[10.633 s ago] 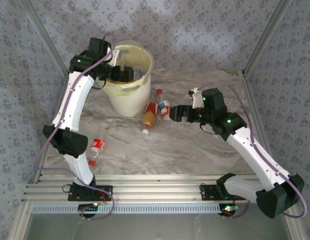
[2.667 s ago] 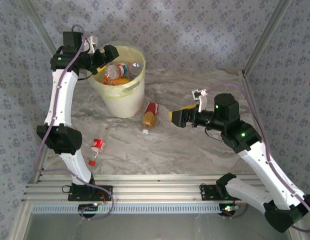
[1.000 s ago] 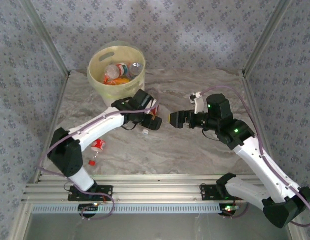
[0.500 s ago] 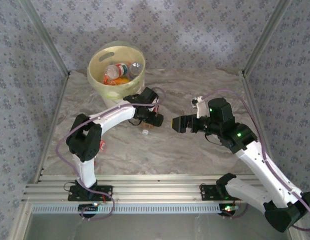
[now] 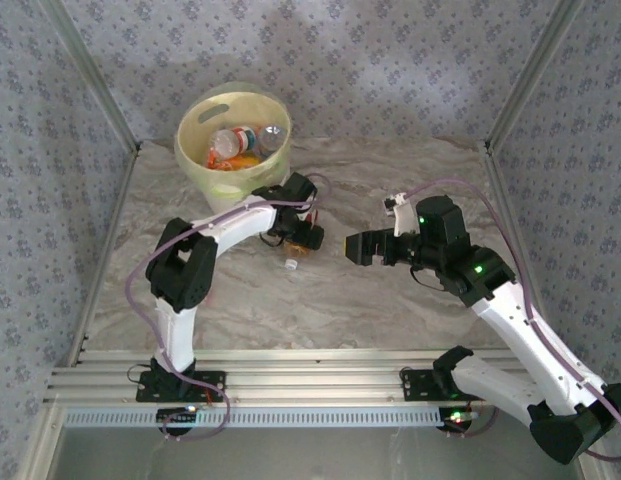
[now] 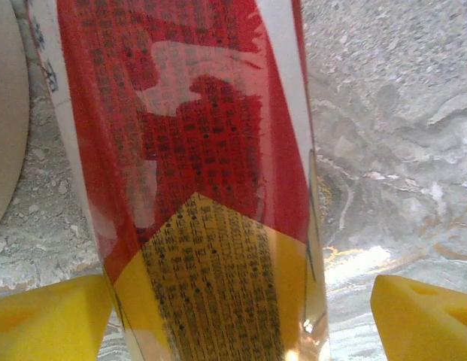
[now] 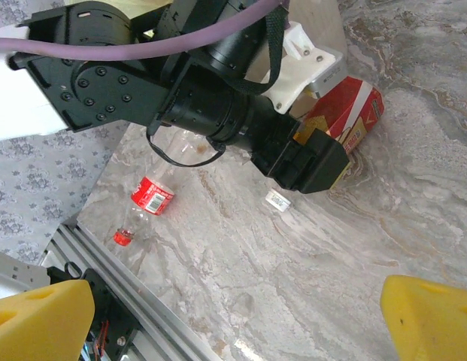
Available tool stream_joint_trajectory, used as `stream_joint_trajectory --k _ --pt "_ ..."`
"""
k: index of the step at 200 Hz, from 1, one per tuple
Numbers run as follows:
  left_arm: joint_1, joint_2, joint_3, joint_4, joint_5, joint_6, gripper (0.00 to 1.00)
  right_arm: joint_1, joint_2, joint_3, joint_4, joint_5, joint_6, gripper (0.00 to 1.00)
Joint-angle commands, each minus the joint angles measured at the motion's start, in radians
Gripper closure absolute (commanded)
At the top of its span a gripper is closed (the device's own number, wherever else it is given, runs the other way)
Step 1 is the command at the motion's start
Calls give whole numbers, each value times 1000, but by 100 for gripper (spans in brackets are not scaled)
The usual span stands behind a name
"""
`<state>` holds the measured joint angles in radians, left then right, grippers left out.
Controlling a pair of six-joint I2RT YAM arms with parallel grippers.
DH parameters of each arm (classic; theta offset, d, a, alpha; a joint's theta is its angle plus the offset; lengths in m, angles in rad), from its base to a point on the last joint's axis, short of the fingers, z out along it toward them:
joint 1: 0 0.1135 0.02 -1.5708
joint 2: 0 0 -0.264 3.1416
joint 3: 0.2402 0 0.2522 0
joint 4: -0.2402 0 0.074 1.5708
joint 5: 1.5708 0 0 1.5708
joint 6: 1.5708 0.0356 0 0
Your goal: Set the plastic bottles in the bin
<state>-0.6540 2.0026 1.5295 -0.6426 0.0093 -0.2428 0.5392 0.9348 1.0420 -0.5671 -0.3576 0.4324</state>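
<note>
A plastic bottle (image 6: 195,180) with a red and yellow label lies on the marble table just right of the bin (image 5: 215,170). My left gripper (image 5: 303,236) is down over it. In the left wrist view the gripper (image 6: 233,323) is open. Its yellow fingertips (image 6: 45,320) straddle the bottle, with a gap showing on the right side. Several bottles (image 5: 235,143) lie inside the bin. Another bottle (image 7: 150,197) with a red label and red cap lies near the front rail. My right gripper (image 5: 356,246) hovers open and empty, just right of the left one.
A small white cap (image 5: 289,264) sits on the near end of the held-over bottle. The left arm's elbow (image 5: 180,275) hangs over the front left of the table. A metal rail (image 5: 290,380) runs along the near edge, and patterned walls enclose the table.
The left arm's elbow has moved to the right while its gripper settled over the red and yellow bottle, jaws narrowing. The right gripper shifted slightly and now holds still.
</note>
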Motion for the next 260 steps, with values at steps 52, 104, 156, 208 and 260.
stream_joint_trajectory --k 52,104,156,208,260 --pt "7 43 41 -25 13 23 19 6 -2 -12 -22 17 -13 0" --pt "6 40 53 -29 27 25 29 5 0 -5 -30 14 -11 0" --pt "-20 -12 83 -55 59 41 31 4 -2 3 -30 17 -9 0" --pt "-50 -106 158 -85 153 63 32 -1 -24 8 -22 29 -11 0" --pt "-68 -169 297 -157 184 66 34 -5 -81 34 18 27 0 0"
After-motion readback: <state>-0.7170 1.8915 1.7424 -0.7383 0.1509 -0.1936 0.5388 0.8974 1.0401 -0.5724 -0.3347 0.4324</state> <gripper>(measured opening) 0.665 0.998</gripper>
